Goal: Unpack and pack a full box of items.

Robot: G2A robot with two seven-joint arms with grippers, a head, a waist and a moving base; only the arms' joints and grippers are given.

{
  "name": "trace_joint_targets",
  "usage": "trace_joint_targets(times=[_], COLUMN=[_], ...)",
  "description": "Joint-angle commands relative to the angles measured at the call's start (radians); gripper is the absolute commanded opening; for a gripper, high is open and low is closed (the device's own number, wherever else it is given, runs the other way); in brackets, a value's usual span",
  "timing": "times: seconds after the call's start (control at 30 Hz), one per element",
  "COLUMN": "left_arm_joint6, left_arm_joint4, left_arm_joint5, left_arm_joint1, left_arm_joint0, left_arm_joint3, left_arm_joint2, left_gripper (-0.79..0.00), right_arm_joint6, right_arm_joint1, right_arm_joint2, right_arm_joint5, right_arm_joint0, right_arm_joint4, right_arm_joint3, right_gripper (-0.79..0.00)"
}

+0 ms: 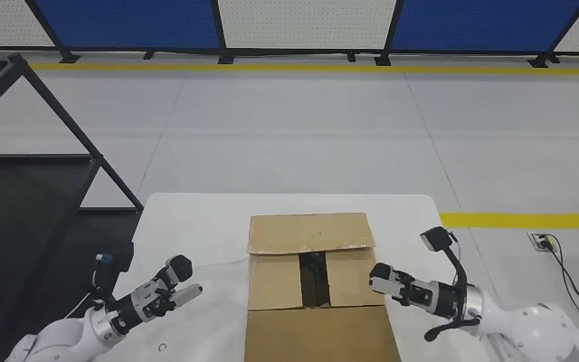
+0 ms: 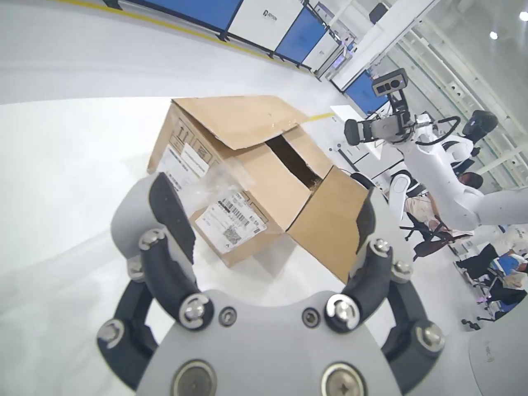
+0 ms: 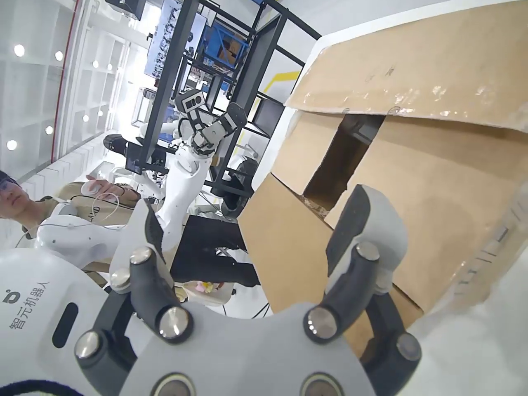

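Two empty, spread claws flanking part-open cardboard box (image 1: 276, 281) on surface (image 1: 199, 222): right claw (image 1: 376, 280) just beside it, left claw (image 1: 187, 281) well apart.

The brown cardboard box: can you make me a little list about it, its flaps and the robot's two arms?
box: brown cardboard box on the white table
outer flaps: front one open, back one folded partly over the inner flaps
inner flaps: folded down, dark gap between them
contents: too dark to tell
left end effector: open, empty, apart from the box
right end effector: open, empty, close beside the box
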Motion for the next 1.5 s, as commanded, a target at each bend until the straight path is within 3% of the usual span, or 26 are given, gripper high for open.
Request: trace_joint_targets(times=[0.0,0.17,0.37,0.63,1.1,1.47], left_arm_joint6=[0.000,0.000,0.058,0.145,0.184,0.235], left_arm_joint4=[0.000,0.000,0.007,0.024,-0.009,-0.018], left_arm_joint5=[0.000,0.000,-0.019,-0.051,-0.075,-0.089], left_arm_joint1=[0.000,0.000,-0.003,-0.009,-0.006,-0.005], left_arm_joint0=[0.000,0.000,-0.020,-0.051,-0.007,0.066], left_arm_joint3=[0.000,0.000,-0.021,-0.001,0.029,0.024], left_arm_joint2=[0.000,0.000,0.015,0.040,0.010,-0.038], left_gripper=[0.000,0.000,0.000,0.000,0.000,0.000], right_arm_joint6=[0.000,-0.019,-0.094,-0.136,-0.156,-0.299], right_arm_joint1=[0.000,-0.001,-0.013,-0.028,-0.068,-0.112], right_arm_joint2=[0.000,-0.004,-0.039,-0.105,-0.209,-0.294], right_arm_joint5=[0.000,0.012,0.169,0.288,0.211,0.172], right_arm_joint0=[0.000,-0.004,0.060,0.158,0.290,0.426], right_arm_joint4=[0.000,0.006,0.087,0.102,0.212,0.240], right_arm_joint3=[0.000,0.005,0.103,0.223,0.352,0.393], right_gripper=[0.000,0.000,0.000,0.000,0.000,0.000])
